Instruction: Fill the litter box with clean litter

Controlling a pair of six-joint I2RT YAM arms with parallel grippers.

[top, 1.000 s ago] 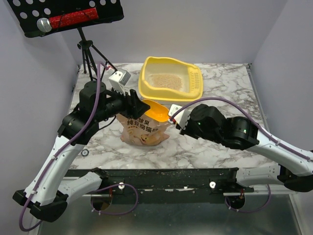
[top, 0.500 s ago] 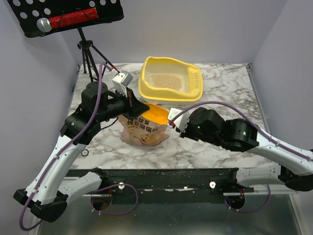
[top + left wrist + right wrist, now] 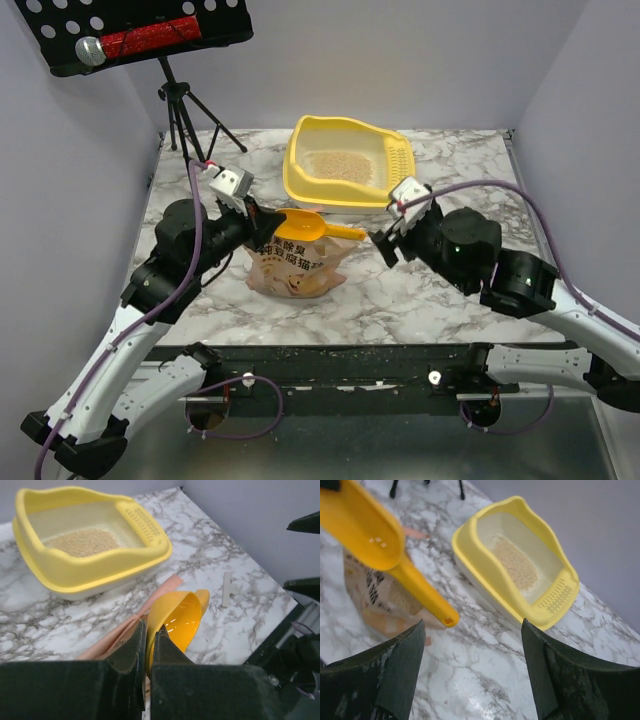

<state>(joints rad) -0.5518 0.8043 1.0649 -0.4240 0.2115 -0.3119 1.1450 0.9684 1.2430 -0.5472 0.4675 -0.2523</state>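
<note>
A robotics lab booth: plain pale walls (image 3: pixel 420 60) enclose a marble-patterned table (image 3: pixel 470 180), two robot arms (image 3: pixel 105 345) mounted at its near edge, a tripod stand (image 3: pixel 177 97) at its far-left corner.

Table (image 3: pixel 450 300): white marble-patterned top with grey veining, walls close at the back and both sides, a dark rail along the near edge.

Items found resting on it:
- A yellow litter box (image 3: pixel 300 185), rear centre, sitting flat on its base near the back wall.
- A tan printed bag (image 3: pixel 295 275), in front of the box and left of centre, close to it; contact between them cannot be confirmed.
- A black tripod (image 3: pixel 180 125), standing at the rear-left corner.
- A small dark ring (image 3: pixel 173 312), lying flat near the front-left edge, well apart from the bag.
- A short white strip (image 3: pixel 227 587), flat on bare marble beside the bag, touching nothing.
</note>
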